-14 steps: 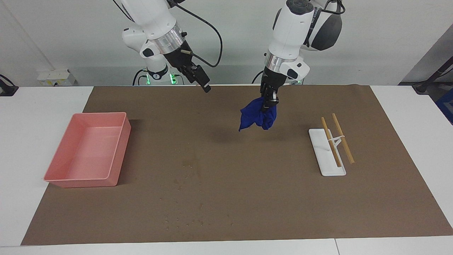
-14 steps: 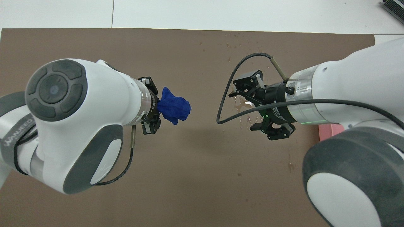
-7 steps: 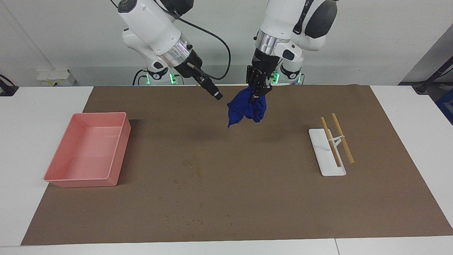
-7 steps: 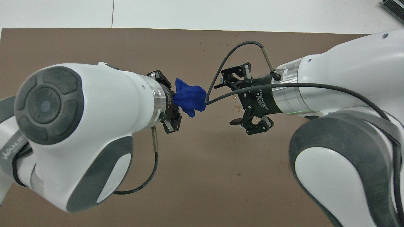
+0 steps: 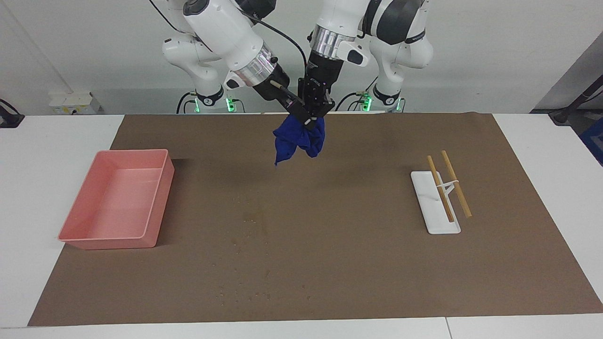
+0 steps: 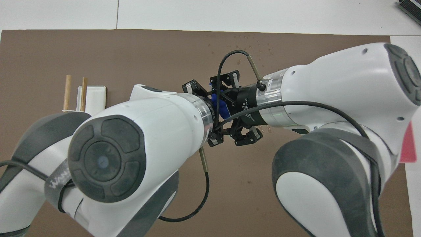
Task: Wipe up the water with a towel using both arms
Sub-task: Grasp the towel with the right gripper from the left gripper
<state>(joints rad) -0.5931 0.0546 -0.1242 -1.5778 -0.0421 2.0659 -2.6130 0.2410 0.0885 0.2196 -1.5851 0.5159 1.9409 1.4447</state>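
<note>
Both arms raised, converging mid-air over the robots' edge of tabletop. Left arm angled down from its base, wrist tilted toward right arm; left gripper [image 5: 314, 123] fingers clamped together on bunched cloth. Right arm slanting down toward left arm's wrist; right gripper [image 5: 300, 113] spread wide, tips right against left gripper.

Partly legible: "WAN…" on the grey band of the left arm [image 6: 56, 184]; small white print, "…Adaptive Gripper", on the right claw [image 6: 227, 107] body. Nothing else readable.
</note>
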